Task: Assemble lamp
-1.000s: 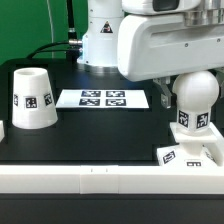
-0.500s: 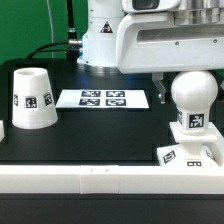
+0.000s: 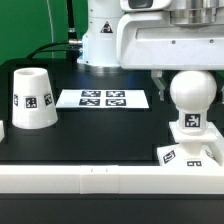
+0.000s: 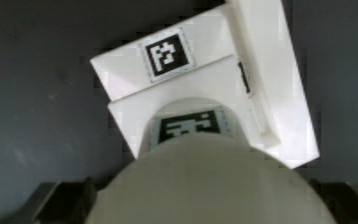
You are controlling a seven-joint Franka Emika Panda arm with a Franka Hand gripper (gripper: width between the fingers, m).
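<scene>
**Tool.** The tool (image 4: 202,203) straddles the round head of the bulb (image 3: 192,92). Its two dark fingers (image 4: 59,203) stand wide apart, one on each side of the head. Only the fingertips show in the wrist view. It cannot be told whether the pads press on the head or stand clear of it. In the exterior view a finger shows beside the head.

**Change.** Over the last second the arm housing has turned. The head has stayed in about the same place. The shade (image 3: 32,97) and the marker board (image 3: 103,98) have not moved.

**Bulb.** It stands upright on the base (image 3: 186,153) at the exterior view's right, close to the white front rail (image 3: 90,180). The neck tag faces the camera.

**Hidden.** The rail covers the base's lower edge, and the picture edge cuts off its far side. In the wrist view the bulb head is blurred and covers part of the joint between bulb and base.

**Surroundings.** The shade rests wide end down on the table (image 3: 100,135) at the exterior view's left, well apart from the bulb. The marker board lies between them, further back.
</scene>
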